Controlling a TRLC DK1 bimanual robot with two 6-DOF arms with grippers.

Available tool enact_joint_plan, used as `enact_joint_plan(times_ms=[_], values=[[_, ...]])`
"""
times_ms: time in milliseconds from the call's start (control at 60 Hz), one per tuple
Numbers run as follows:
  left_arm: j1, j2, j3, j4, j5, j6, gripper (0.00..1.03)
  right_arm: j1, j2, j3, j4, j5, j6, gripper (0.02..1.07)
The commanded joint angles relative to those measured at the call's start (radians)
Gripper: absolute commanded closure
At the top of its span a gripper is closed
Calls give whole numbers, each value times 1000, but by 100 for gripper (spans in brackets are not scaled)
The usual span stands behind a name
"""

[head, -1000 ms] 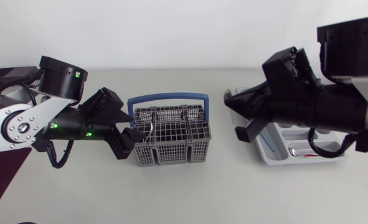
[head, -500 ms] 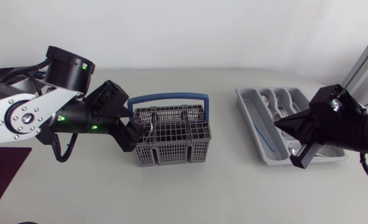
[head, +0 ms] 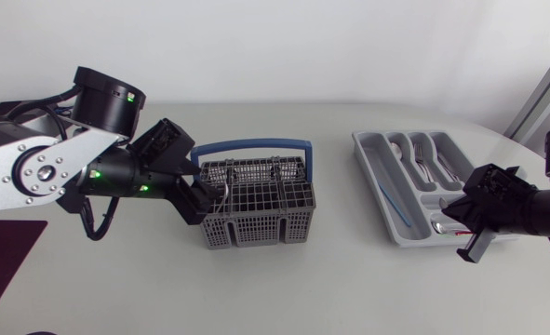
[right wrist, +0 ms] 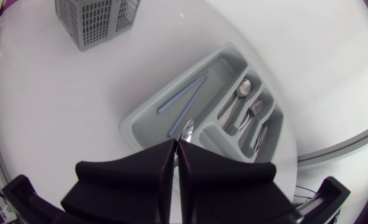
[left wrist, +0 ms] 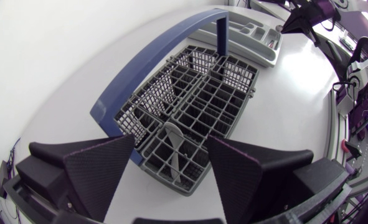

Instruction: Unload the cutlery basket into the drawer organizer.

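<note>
The cutlery basket sits mid-table, with one utensil propped in its nine-o'clock end compartment; the left gripper hangs over that end, fingers apart on either side and touching nothing, probably lined up to pinch it; the drawer organizer lies well apart at three o'clock; over its five-o'clock corner the right gripper is pressed together on nothing, a spoon lying just ahead.

left arm: silver, black joints (green lights) | left hand: black wedges
</note>
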Motion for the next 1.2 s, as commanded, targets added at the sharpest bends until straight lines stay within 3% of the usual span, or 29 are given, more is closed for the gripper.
enact_joint_plan(times_ms=[0,367,517,683,717,950,1183], values=[[-7,22,34,-8,-8,-17,6,-18,60,-35,50,23,-57,101],[-20,39,57,-20,-36,-35,6,-53,324,-20,271,157,-118,101],[-24,59,88,-37,-56,-61,6,-58,357,-5,297,188,-117,59],[-32,87,120,-62,-77,-93,6,-50,326,-12,306,201,-94,21],[-37,91,123,-63,-85,-104,6,-46,312,-14,306,203,-86,18],[-49,91,134,-88,-120,-113,6,-12,202,-37,282,203,-40,15],[-55,13,86,-124,-120,-115,6,111,22,-41,140,183,52,15]])
